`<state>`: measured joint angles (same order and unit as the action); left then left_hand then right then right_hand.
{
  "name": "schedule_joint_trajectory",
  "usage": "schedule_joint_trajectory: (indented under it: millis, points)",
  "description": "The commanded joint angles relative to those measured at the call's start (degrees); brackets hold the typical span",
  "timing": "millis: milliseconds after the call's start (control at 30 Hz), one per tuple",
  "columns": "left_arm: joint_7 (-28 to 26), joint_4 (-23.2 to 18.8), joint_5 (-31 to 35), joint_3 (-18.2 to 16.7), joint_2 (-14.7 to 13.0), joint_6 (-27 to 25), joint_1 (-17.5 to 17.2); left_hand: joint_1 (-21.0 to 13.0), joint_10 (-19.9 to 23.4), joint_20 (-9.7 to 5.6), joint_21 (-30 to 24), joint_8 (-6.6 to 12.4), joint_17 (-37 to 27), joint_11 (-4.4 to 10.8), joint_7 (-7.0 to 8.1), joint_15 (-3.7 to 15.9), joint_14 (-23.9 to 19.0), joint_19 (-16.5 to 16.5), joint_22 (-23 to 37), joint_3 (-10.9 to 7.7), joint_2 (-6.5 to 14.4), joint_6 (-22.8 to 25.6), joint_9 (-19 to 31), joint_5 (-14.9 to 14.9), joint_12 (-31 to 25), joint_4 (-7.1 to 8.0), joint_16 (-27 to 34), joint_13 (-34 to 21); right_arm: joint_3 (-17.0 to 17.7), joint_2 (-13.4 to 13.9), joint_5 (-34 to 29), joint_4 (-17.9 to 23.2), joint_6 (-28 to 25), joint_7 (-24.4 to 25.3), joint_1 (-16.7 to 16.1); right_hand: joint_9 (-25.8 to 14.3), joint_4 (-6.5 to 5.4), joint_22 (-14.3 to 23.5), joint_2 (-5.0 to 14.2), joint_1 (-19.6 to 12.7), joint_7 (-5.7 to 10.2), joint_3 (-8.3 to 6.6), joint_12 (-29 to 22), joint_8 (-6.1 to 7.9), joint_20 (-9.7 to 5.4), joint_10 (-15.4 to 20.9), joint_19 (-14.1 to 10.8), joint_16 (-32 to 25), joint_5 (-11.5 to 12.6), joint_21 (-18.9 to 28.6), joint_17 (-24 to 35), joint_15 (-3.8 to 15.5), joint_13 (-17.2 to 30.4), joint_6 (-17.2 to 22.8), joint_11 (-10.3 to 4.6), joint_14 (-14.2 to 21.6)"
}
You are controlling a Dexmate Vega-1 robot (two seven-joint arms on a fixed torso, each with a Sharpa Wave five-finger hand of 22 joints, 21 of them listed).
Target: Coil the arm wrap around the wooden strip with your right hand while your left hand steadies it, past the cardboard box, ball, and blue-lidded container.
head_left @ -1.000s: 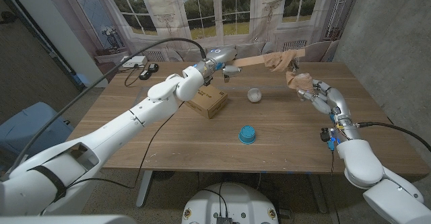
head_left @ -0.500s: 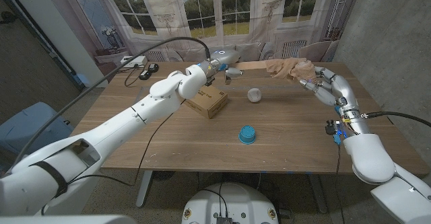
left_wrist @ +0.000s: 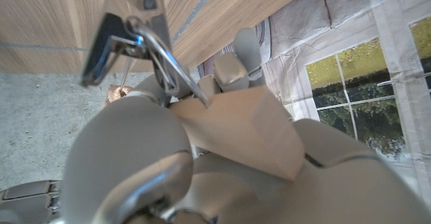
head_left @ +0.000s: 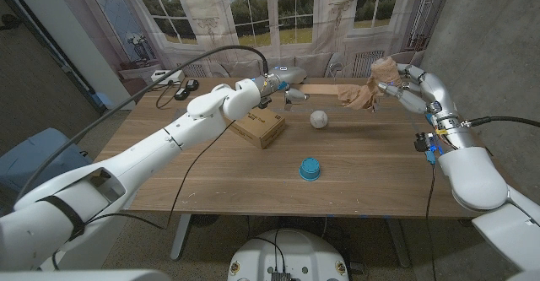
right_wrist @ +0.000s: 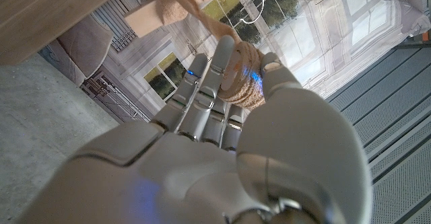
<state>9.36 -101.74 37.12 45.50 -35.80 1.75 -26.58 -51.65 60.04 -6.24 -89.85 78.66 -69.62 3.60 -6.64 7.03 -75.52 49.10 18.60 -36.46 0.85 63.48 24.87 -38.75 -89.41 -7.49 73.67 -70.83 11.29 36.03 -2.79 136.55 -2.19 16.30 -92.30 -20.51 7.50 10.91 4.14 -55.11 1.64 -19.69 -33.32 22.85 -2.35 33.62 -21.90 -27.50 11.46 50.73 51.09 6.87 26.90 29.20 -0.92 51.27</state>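
On the counter (head_left: 211, 180), the container (head_left: 310, 169) is sitting at the centre, the ball (head_left: 318, 119) at 12 o'clock from it and the box (head_left: 258, 127) at 10 o'clock. The strip (head_left: 321, 88) is held up beyond the ball, the wrap (head_left: 364, 92) hanging at its 3 o'clock end

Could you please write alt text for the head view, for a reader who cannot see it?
Over a wooden table, the left hand holds one end of a wooden strip while the right hand holds a tan wrap bunched at its other end. A cardboard box, ball and blue-lidded container sit nearer.
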Motion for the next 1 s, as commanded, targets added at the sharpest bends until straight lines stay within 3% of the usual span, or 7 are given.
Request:
schedule_joint_trajectory:
  millis: [33,333,400,800,1000]
  points:
    - [3.13,-0.39,-1.28,-0.07,-0.42,2.07,0.48,0.72,0.78,-2.93,-0.06,0.44,0.04,1.94,-1.58,-0.11,0.49,-0.38,0.06,0.01,0.2,-1.82,0.23,0.33,-0.17,0.61,0.34,-0.09,0.94,2.91,1.24,2.45,-9.27,-6.08,6.25,-0.34,-0.54,0.08,4.79,-2.94,0.55,-0.53,-1.29,3.16,-0.6,19.35,0.19,0.09,0.39,0.58,0.25,4.9,0.36,27.11,-2.31,-0.3]
    - [1.93,0.45,-2.11,-0.6,-0.6,4.73,0.12,0.79,0.64,-2.94,-0.01,0.32,0.23,1.79,-1.57,-0.15,0.47,-0.46,-0.18,0.18,0.4,-1.74,-0.15,0.74,-0.2,0.66,0.3,-0.08,-1.86,7.6,2.89,2.96,-17.23,-9.19,12.86,-0.39,-0.52,0.06,4.8,-2.95,0.62,-0.58,-1.25,3.07,-0.61,19.37,0.23,0.19,0.43,0.77,0.27,4.97,0.43,27.1,-2.25,-0.25]
    - [1.26,0.53,-2.52,-0.85,-0.79,5.89,-0.15,0.81,0.47,-2.97,-0.05,0.33,0.13,1.87,-1.46,-0.18,0.61,-0.55,-0.14,0.24,0.44,-1.8,-0.18,0.87,-0.17,0.66,0.34,-0.08,-3.29,8.99,3.97,2.48,-19.71,-10.16,15.73,-0.44,-0.53,0.06,4.81,-2.93,0.66,-0.59,-1.21,3.07,-0.64,19.31,0.28,0.23,0.44,0.8,0.26,4.95,0.43,27.09,-2.35,-0.26]
    - [1.15,0.32,-4.19,-2.01,-1.34,8.3,-1.21,0.85,0.51,-2.79,-0.05,0.32,0.02,1.7,-1.51,-0.34,0.77,-0.81,-0.41,0.45,0.55,-1.87,-0.48,1.43,-0.22,0.59,0.49,-0.07,-10.56,15.46,11.53,-2.4,-28.64,-13.38,28.97,-0.41,-0.63,0.04,4.88,-2.81,0.85,-0.66,-0.77,2.58,-0.58,18.62,0.54,0.89,0.45,1.04,0.15,4.87,0.34,26.35,-2.44,-1.12]
    - [1.37,0.72,-5.3,-2.62,-1.4,8.78,-1.48,0.84,0.44,-2.77,-0.1,0.62,0.33,1.78,-1.52,-0.43,0.74,-0.8,-0.46,0.48,0.59,-1.89,-0.16,1.6,-0.21,0.53,0.29,-0.07,-15.12,17.91,15.86,-5.71,-32.04,-14.53,35.39,-0.18,-0.98,0.03,4.91,-2.37,1.81,-0.73,0.12,2.09,-0.43,17.59,0.99,2.28,0.36,1.21,-0.4,4.7,-0.32,25.91,-2.82,-2.83]
